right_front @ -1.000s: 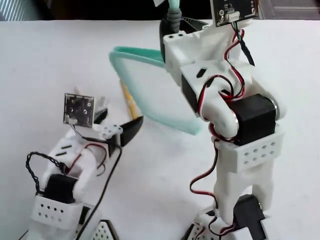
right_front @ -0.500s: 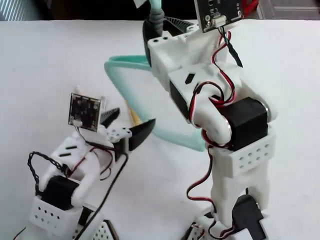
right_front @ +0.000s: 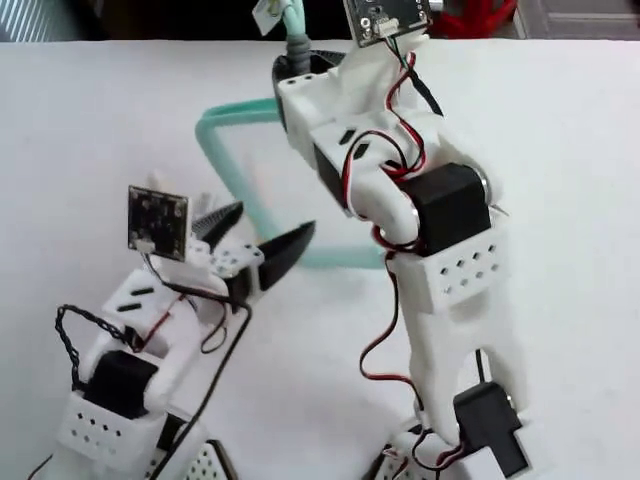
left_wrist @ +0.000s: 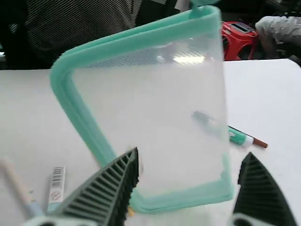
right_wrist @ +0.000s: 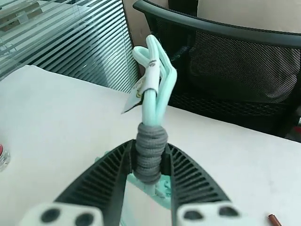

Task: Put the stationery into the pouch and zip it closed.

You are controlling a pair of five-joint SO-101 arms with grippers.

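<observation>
change: the right arm has swung across the high view toward the left arm's side, and the pouch (right_front: 272,180) has come with it. the left pincer (right_front: 262,228) has edged closer to the pouch's lower edge.
right pincer (right_wrist: 149,151): clamped on the grey wrap (right_wrist: 150,162) at the base of the pouch's teal loop (right_wrist: 159,61). a small white tag (right_wrist: 140,92) hangs from that loop.
left pincer: its dark fingers (left_wrist: 115,181) are spread apart and hold nothing. it sits low over the worktop (right_front: 100,120), just in front of the pouch's bottom edge.
pouch: held up by its loop and tilted, with a clear body and a teal border. its lower edge is down at the worktop; whether it rests there i cannot tell, nor whether the zip is open.
pen (left_wrist: 245,140): lies flat on the worktop beyond the pouch, outside it, partly seen through the clear side.
other stationery: a pale stick (left_wrist: 16,186) and a small white piece with a barcode (left_wrist: 56,189) lie on the worktop beside the left pincer, outside the pouch. both are too blurred to name.
</observation>
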